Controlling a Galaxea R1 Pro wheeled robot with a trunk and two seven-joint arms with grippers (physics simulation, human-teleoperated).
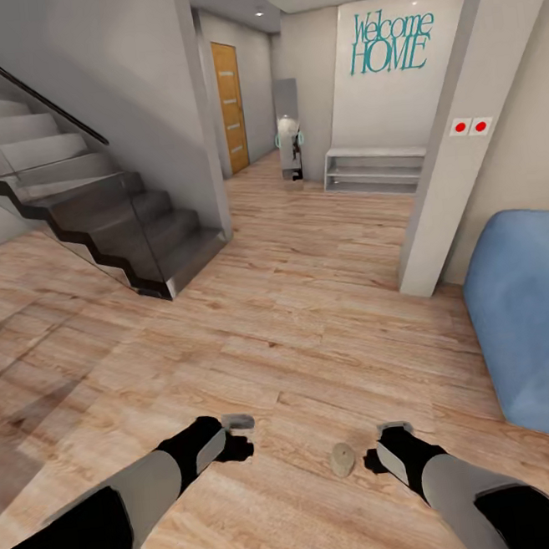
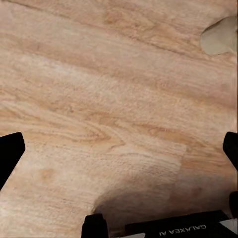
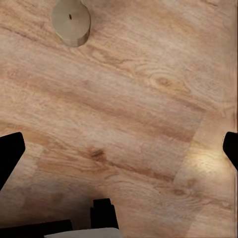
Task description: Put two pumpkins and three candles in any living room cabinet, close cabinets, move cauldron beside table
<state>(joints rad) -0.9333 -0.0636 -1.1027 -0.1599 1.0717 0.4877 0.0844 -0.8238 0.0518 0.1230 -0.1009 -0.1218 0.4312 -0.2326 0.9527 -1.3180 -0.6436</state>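
Note:
One candle (image 1: 342, 459), a squat grey-beige cylinder with a tiny wick, stands on the wood floor between my two arms. It sits just left of my right gripper (image 1: 382, 450) and well right of my left gripper (image 1: 238, 436). The right wrist view has the candle (image 3: 71, 21) ahead of the open right gripper (image 3: 119, 148), whose fingers hold nothing. Part of the same candle (image 2: 220, 37) edges into the left wrist view, off to the side of the open, empty left gripper (image 2: 119, 148). Pumpkins, cabinet, cauldron and table are out of view.
A blue beanbag (image 1: 530, 317) lies at the right. A staircase with a glass side (image 1: 93, 216) rises at the left. A white pillar (image 1: 455, 148) stands ahead right, and a low white shelf (image 1: 375, 170) sits against the far wall down the hallway.

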